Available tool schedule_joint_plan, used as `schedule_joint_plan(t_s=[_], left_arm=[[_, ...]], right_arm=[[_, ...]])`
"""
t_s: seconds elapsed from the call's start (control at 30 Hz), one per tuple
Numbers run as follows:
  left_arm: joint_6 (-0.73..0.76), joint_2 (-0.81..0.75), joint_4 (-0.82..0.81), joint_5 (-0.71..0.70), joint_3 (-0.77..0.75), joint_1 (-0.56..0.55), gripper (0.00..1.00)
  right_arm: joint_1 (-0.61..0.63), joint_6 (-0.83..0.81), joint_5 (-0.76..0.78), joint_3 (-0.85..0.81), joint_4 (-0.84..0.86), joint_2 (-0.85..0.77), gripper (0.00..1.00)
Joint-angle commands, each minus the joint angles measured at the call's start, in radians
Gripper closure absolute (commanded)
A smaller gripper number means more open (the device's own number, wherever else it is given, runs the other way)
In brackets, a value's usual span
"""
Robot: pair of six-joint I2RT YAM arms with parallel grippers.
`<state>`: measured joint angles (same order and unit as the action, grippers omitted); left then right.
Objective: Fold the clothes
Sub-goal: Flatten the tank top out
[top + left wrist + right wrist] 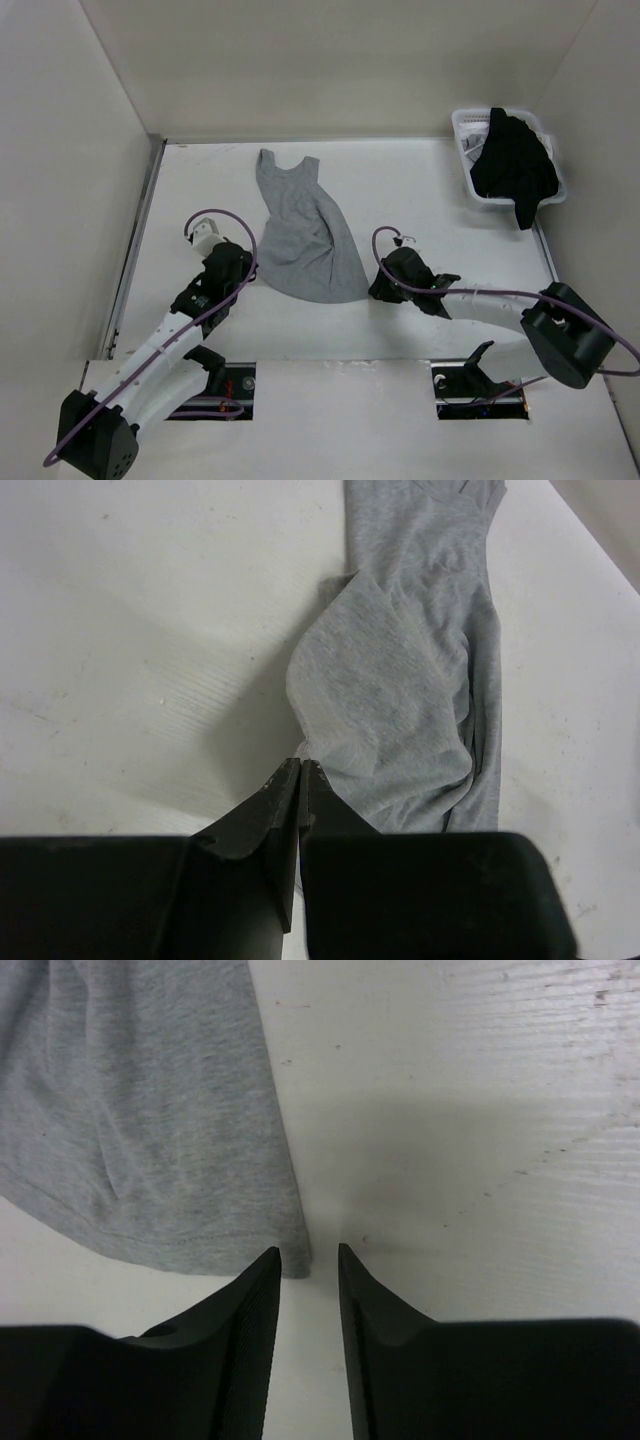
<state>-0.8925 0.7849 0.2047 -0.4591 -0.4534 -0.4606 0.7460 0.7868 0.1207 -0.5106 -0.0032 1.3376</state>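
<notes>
Overhead, the dress (305,235) lies flat on the table (420,190), its straps far from both pincers and its flared hem nearest them. The left pincer (248,270) sits at the hem's left corner, the right pincer (378,285) at its right corner. A basket (470,125) with a black garment (515,165) stands well beyond the right pincer, off to its right.

From the left wrist, the left pincer (301,770) is pressed together, and the dress (400,680) seems nipped at its tips. The knit rises in a soft bulge just ahead, and the rest runs away ahead and to the right.

From the right wrist, the right pincer (308,1255) stands slightly spread and holds nothing. The dress (150,1110) has its hem corner on the table just ahead of the left finger, at the mouth of the gap.

The knit looks thin, light and limp, so it should sag and drag rather than hold shape. The best hold, I judge, is the two stitched hem corners together, so the fold lifts evenly.
</notes>
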Motion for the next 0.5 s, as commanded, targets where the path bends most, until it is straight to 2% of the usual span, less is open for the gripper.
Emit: schedule_joint_plan(t_s=[0.0,0.13,0.3,0.47], left_arm=[[0.027,0.005,-0.068,0.008,0.001,-0.005,0.99],[0.036,0.007,-0.082,0.011,-0.002,0.001,0.99],[0.043,0.023,-0.105,0.013,-0.011,0.000,0.99],[0.047,0.037,-0.123,0.014,-0.021,-0.005,0.99]], right_arm=[[0.009,0.023,-0.029,-0.026,0.043,0.032,0.69],[0.009,0.035,-0.038,-0.019,0.031,0.040,0.73],[0.009,0.057,-0.073,-0.003,0.025,0.029,0.68],[0.005,0.065,-0.079,-0.002,0.034,0.060,0.77]])
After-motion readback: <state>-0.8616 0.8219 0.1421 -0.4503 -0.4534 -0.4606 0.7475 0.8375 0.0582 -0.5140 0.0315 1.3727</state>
